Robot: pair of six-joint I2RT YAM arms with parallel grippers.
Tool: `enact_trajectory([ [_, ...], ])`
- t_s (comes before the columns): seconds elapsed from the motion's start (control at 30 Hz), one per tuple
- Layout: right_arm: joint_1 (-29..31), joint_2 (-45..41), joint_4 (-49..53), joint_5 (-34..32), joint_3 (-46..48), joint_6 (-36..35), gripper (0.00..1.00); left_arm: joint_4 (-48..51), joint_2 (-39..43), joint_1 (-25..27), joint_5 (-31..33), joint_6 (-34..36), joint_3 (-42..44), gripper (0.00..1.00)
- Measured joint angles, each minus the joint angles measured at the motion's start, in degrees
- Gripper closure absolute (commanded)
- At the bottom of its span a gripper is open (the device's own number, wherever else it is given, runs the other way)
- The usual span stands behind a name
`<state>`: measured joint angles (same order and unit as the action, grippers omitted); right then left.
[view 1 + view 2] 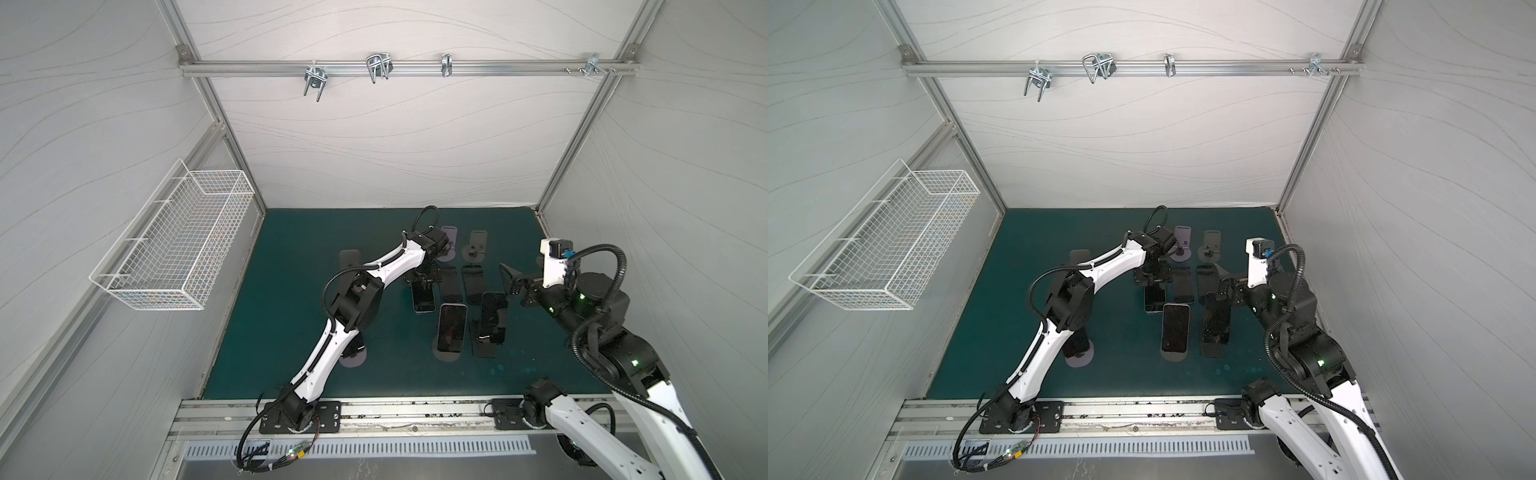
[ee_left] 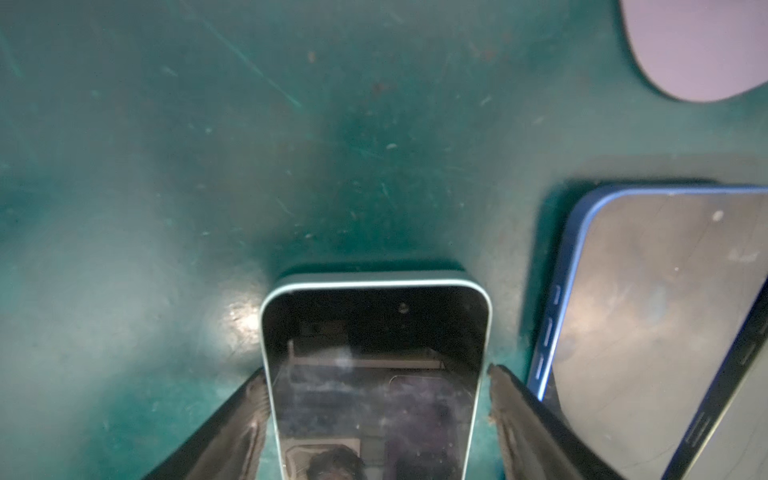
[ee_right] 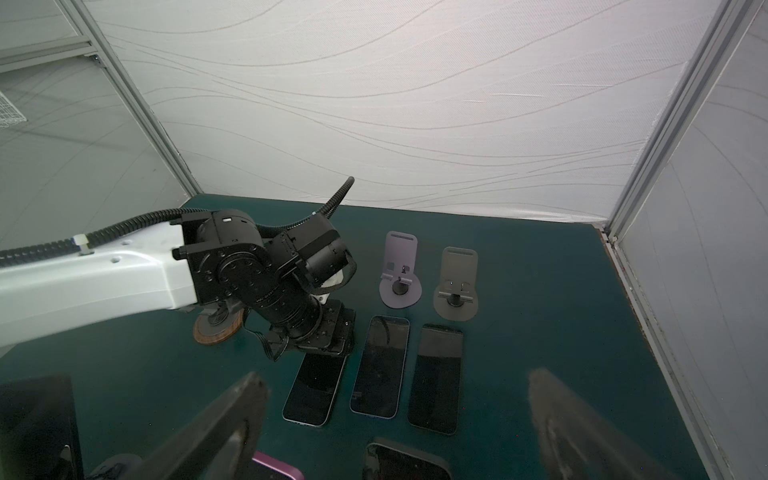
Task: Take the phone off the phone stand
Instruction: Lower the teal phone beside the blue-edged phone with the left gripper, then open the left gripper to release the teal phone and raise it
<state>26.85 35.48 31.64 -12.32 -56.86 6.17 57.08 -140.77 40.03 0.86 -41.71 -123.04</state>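
Phone (image 2: pixel 374 390) lies flat on the counter (image 2: pixel 187 166), low in frame, so my left pincer (image 2: pixel 377 372) sits open around it. Right pincer (image 3: pixel 397 376) waits open.

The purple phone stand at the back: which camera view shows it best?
The right wrist view: the purple stand appears whole, upright and empty. In both top views the left arm hides part of it. The left wrist view shows only an edge, likely its base.
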Motion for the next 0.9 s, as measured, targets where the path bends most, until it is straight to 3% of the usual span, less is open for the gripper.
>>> enact_trajectory([
  [0.47, 0.00, -0.68, 0.13, 0.00, 0.26, 0.33, 0.01, 0.02, 1.31, 0.15, 1.75, 2.36, 0.09, 0.13],
  [0.9, 0.00, 0.98, 0.39, 0.57, 0.24, 4.39, 0.01, 0.07, 19.63, -1.42, 7.06, 10.14, 0.00, 0.00],
])
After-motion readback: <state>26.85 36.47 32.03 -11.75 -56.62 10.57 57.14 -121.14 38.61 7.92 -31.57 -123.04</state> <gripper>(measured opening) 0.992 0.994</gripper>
